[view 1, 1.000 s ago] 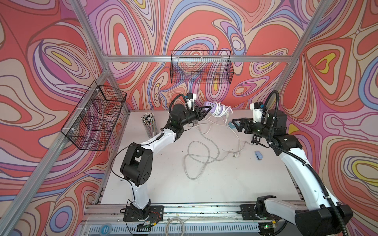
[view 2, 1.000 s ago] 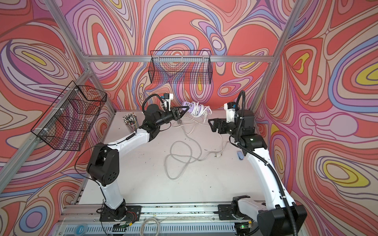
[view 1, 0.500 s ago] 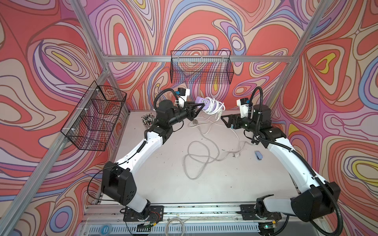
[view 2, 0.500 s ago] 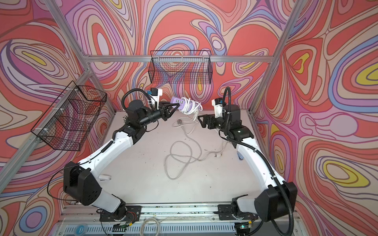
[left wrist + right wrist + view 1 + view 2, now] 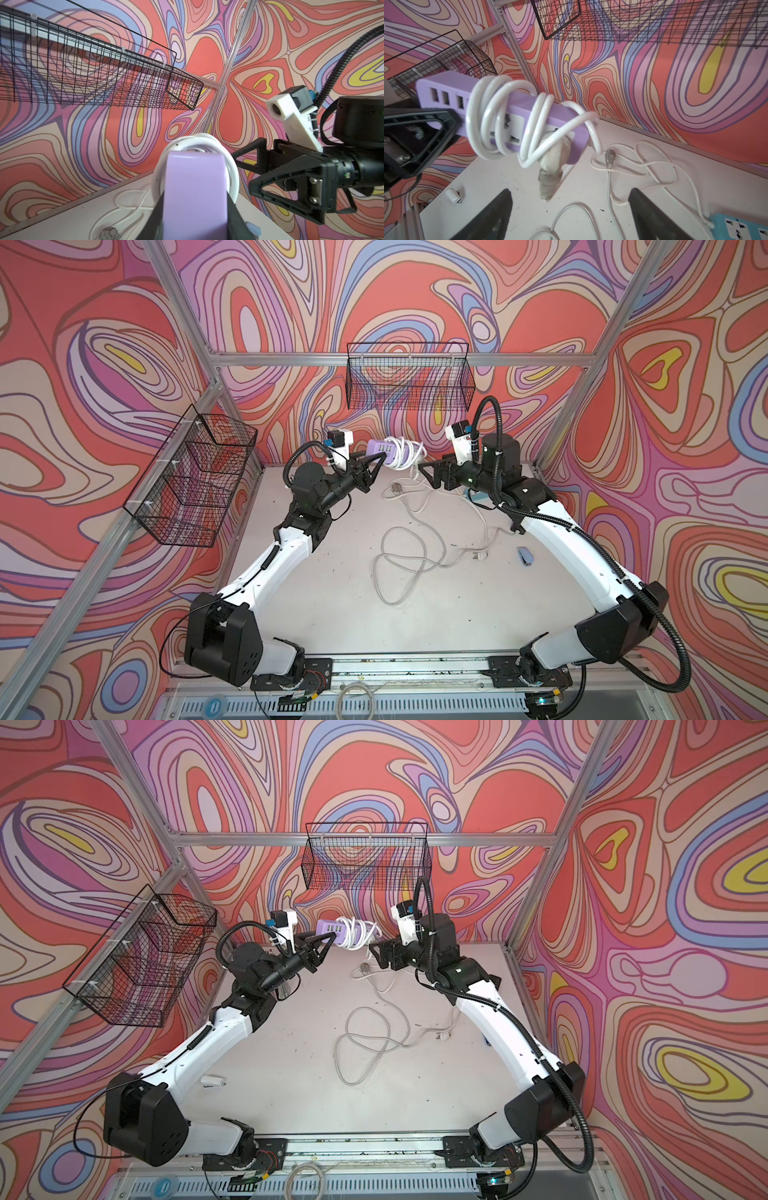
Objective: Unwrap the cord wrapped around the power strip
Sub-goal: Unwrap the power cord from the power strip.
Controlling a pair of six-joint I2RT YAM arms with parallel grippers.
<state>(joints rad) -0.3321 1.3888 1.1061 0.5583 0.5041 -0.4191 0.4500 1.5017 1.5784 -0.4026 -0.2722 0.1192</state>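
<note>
Lilac plastic held up near the back wall: the strip [image 5: 376, 446] sits upper middle in both top views, clear of the table. The left gripper [image 5: 379, 457] pinches only its USB end from the left. That short hold is the weak spot, and I judge a hard tug on the cord could lever the strip round or out of the jaws.

The white cord [image 5: 492, 116] rings the body in several loose coils, seen centre-left in the right wrist view. Its plug [image 5: 550, 166] hangs below, threaded under a crossing loop. Pulling a coil before freeing the plug would likely cinch it tighter.

Further right, the right gripper [image 5: 571, 216] hangs with jaws spread and empty. Closing on several strands at once, or dipping into the loose cable [image 5: 609, 182] on the table, could snag.
</note>
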